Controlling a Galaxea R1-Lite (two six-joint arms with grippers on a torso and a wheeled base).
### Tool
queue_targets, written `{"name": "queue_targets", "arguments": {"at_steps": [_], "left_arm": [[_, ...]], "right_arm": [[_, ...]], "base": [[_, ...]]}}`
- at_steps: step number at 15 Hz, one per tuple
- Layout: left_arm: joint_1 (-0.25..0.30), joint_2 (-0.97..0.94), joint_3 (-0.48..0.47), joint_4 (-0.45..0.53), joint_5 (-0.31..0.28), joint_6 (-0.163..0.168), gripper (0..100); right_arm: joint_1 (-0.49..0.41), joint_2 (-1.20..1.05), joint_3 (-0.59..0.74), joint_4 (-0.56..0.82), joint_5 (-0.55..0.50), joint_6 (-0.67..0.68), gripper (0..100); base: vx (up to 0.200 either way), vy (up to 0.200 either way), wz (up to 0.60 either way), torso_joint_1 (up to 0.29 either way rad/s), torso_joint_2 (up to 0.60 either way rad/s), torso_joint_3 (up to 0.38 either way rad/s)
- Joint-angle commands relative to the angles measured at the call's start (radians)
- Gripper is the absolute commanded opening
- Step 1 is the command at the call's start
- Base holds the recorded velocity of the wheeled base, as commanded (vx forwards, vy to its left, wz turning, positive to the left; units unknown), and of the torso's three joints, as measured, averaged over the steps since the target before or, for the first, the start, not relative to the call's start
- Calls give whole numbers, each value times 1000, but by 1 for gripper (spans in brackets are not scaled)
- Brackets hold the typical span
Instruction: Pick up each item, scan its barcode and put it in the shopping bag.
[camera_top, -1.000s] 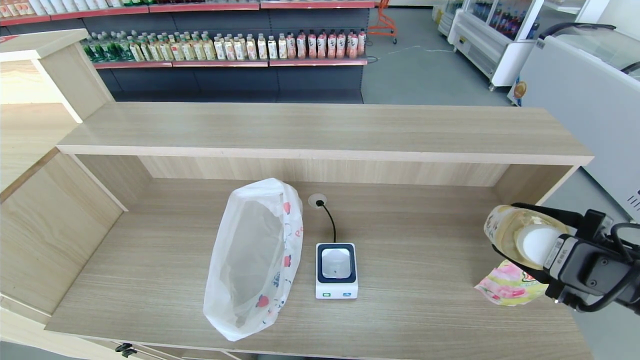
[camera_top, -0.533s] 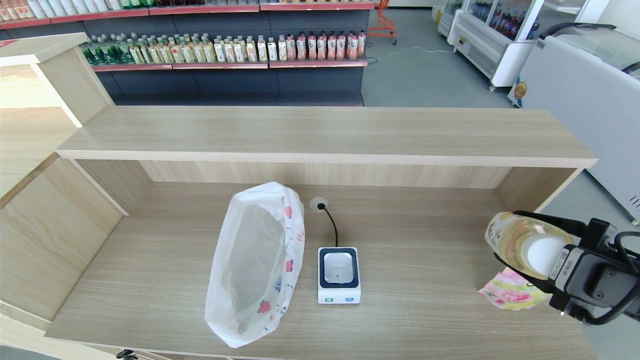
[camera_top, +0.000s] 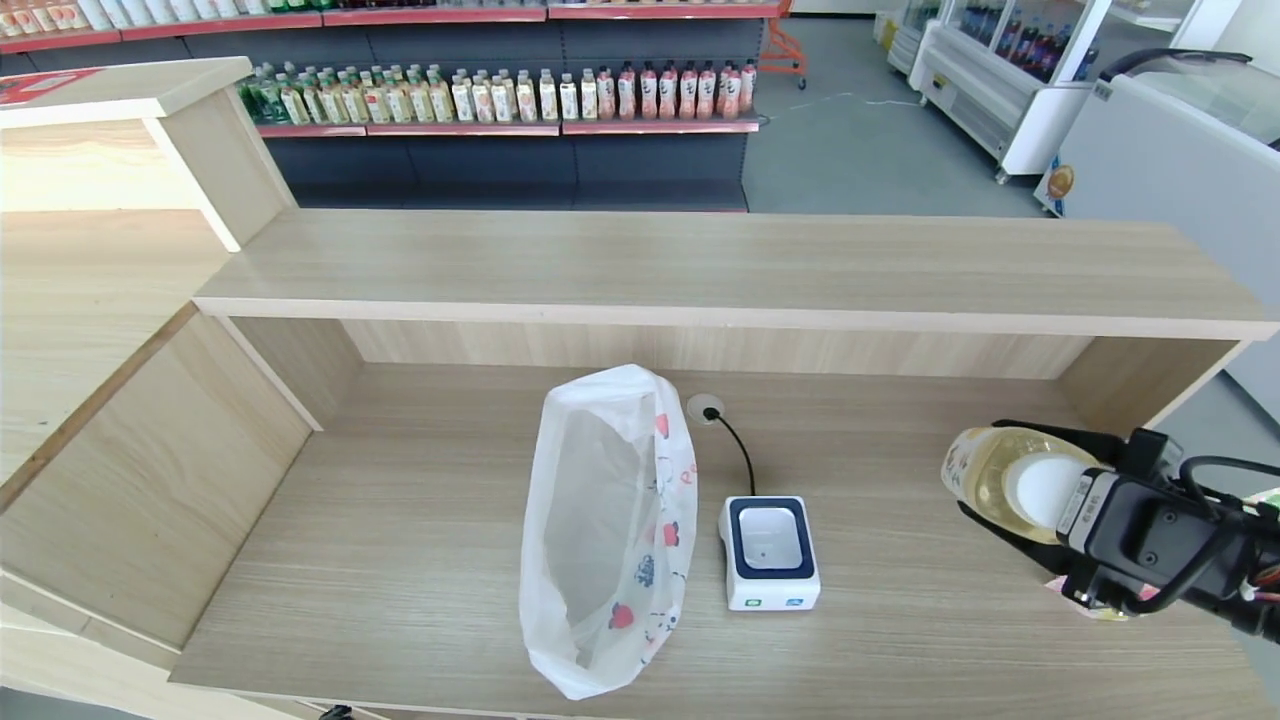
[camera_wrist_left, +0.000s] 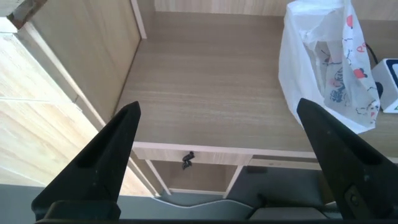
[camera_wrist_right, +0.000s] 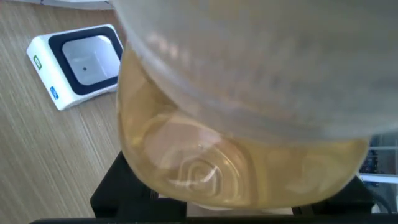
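Right gripper (camera_top: 985, 470) has the bottle (camera_top: 1000, 480), folks. Its black fingers (camera_top: 1050, 432) are clamped on either side of the body, one on the far side and one on the near side. The bottle holds yellowish drink, and its white cap shows from above, on the wrist side of the grip. From the right wrist view the bottle (camera_wrist_right: 249, 124) sits right up against the lens, amber liquid and moulded plastic.

Off to that gripper's left, well apart, the scanner (camera_top: 768, 552) sits flat on the counter (camera_top: 400, 560), window facing up, with a black cable (camera_top: 735, 450) running from its far side to a hole in the top. The wrist view catches the scanner (camera_wrist_right: 81, 62) beyond the bottle. Farther left again, just beside the scanner, the bag (camera_top: 610, 520) lies with its mouth agape. Under the gripper's wrist, a pink packet (camera_top: 1100, 608) peeks out on the counter.

Over to the left gripper (camera_wrist_left: 219, 106): fingers spread wide, nothing between them. It hangs off the counter's near edge. The bag (camera_wrist_left: 329, 68) is ahead of it and to its right, with a corner of the scanner (camera_wrist_left: 388, 74) past that.
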Motion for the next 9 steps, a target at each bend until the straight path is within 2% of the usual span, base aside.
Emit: {"name": "queue_targets", "arguments": {"at_steps": [1,4,9], "left_arm": [[0,0,0,0,0,1,100],[0,0,0,0,0,1,100],[0,0,0,0,0,1,100]], "right_arm": [[-18,145,-28,-103,49,8,0],[-79,270,-37,-224,134,31,0],[-141,377,-28,-259,233,30,0]], "base": [[0,200,0,-2,2,2],[0,0,0,0,0,0],[0,0,0,0,0,0]]}}
